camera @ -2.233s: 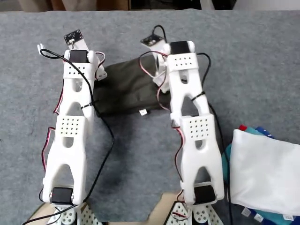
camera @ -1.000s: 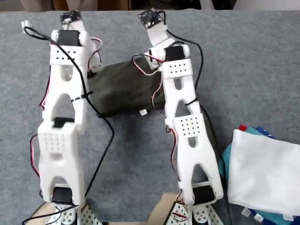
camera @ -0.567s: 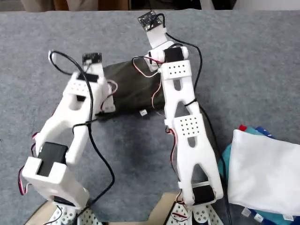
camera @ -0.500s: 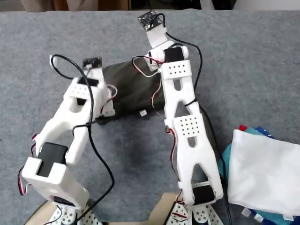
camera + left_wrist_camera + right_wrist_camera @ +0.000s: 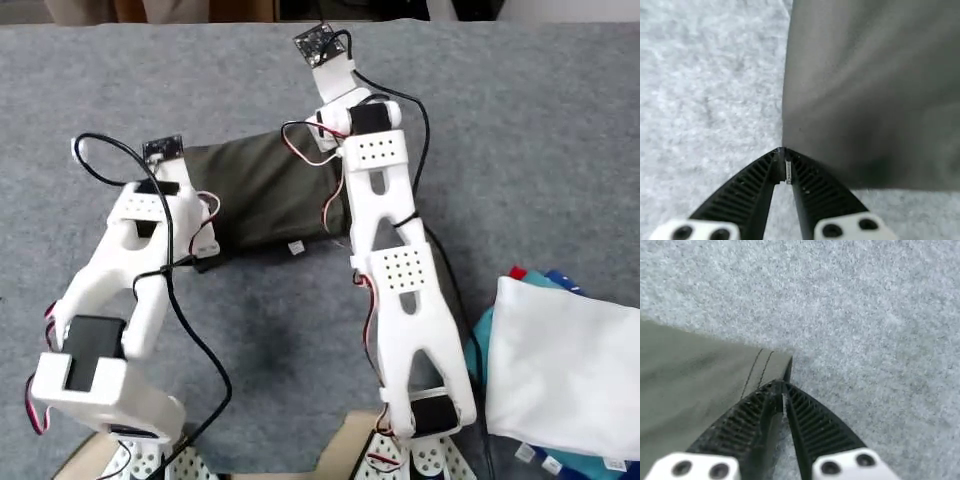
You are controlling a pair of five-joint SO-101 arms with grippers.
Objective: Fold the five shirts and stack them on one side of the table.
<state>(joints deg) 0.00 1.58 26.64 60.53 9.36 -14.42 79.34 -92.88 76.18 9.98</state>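
Item: dark olive shirt point(image 5: 262, 195), folded, frame centre on grey bench point(image 5: 540, 130). left pincer point(image 5: 785, 165), right pincer point(image 5: 784, 395): each clenched on a shirt corner. Handling: keep both low, pull cloth taut, straighten it on the bench.

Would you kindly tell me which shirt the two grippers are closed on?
The dark olive shirt, alone mid-table: the left gripper and right gripper each pinch a corner. The others sit stacked at the right edge under the white shirt.
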